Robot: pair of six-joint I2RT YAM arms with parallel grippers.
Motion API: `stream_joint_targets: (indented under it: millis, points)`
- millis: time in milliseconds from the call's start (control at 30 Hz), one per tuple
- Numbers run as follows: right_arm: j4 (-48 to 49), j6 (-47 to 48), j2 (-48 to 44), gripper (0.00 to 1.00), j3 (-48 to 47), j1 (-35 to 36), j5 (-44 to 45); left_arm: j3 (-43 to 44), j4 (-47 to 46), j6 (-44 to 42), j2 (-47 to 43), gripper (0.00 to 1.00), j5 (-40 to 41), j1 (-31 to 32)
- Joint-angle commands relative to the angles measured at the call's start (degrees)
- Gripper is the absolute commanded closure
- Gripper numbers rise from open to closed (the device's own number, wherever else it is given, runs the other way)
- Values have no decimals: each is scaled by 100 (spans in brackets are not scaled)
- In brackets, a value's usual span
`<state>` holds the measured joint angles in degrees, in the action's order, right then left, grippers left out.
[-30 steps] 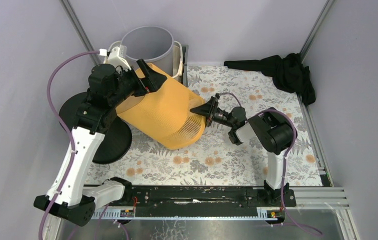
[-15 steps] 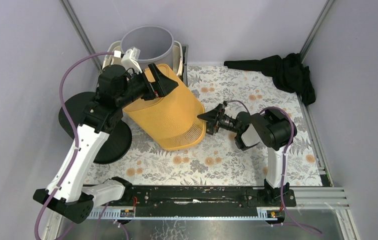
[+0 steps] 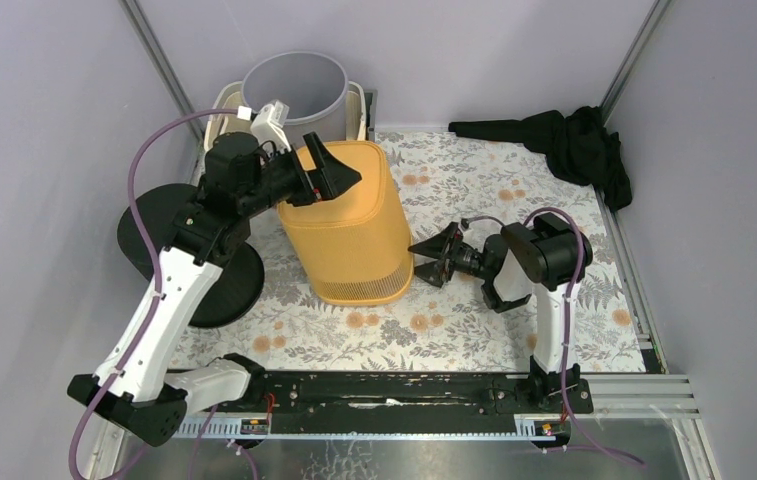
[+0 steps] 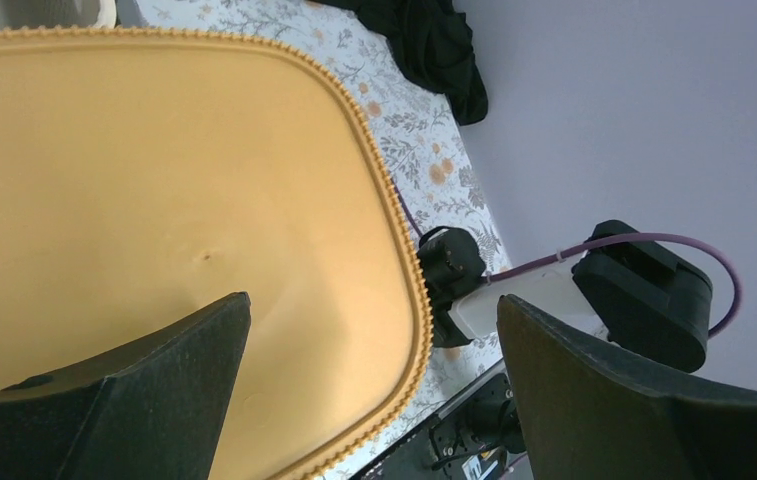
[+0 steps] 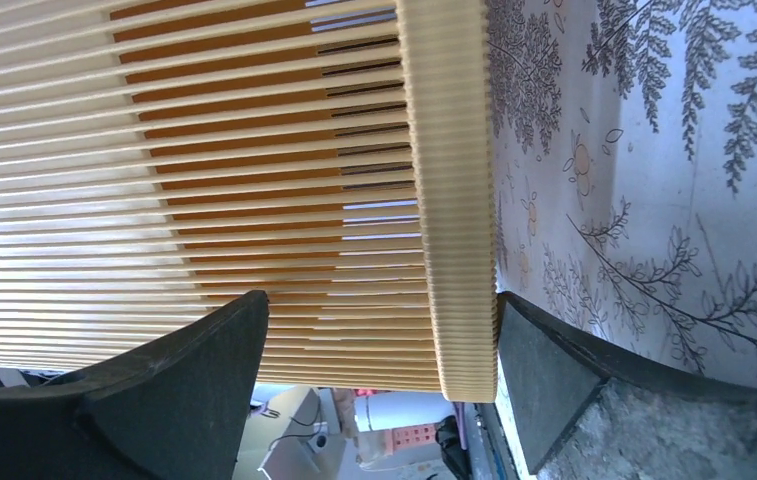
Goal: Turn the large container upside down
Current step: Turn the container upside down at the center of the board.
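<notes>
The large container (image 3: 354, 225), an orange ribbed basket, stands mouth down on the floral mat, its closed base facing up. My left gripper (image 3: 339, 172) hovers open over the left part of that base; in the left wrist view the smooth orange base (image 4: 154, 200) fills about the left half of the frame beyond the spread fingers of the left gripper (image 4: 374, 305), which hold nothing. My right gripper (image 3: 422, 262) is low at the container's lower right side, open. In the right wrist view the slatted wall (image 5: 254, 150) and its rim band (image 5: 449, 200) lie between the parted fingers of the right gripper (image 5: 382, 300), the band close to one finger.
A grey bucket (image 3: 294, 90) sits in a cream tub right behind the container. Black round discs (image 3: 179, 240) lie at the left under the left arm. A black cloth (image 3: 574, 140) is bunched in the far right corner. The floral mat (image 3: 474, 180) covers the table.
The container has swung from a tilt to standing mouth down. My right gripper has opened off its rim and dropped slightly nearer. The left gripper shifted right over the base.
</notes>
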<state>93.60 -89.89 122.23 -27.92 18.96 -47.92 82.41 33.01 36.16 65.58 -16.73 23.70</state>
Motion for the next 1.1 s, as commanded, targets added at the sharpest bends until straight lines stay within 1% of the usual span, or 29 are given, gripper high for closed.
stream_joint_targets:
  millis: [0,100,300,400,567,700,800,933,1067]
  points:
    - [43,431,87,8,190,-139,-242,-169,-57,-106,-115,0,-120,29]
    - [-738,1051,-151,8,281,-206,-217,-272,16,-165,-173,0,-106,29]
    - [-2826,2384,-896,6,366,-346,-46,-384,189,-282,-323,0,-100,26]
    - [-3903,3037,-1364,6,369,-459,52,-280,461,-429,-433,0,-105,30]
    - [-6055,4355,-2485,5,209,-495,516,-371,1000,-680,-938,0,169,32]
    - [-7450,4994,-3505,3,61,-499,927,-819,1197,-671,-1416,0,357,33]
    - [-8371,5295,-4197,2,-69,-495,1149,-1142,1291,-632,-1703,0,603,35]
    - [-9042,5446,-4943,1,-168,-497,1185,-1433,1325,-540,-2041,0,869,29]
    - [-9252,5398,-5566,0,-140,-495,1071,-1623,1285,-428,-2203,0,924,31]
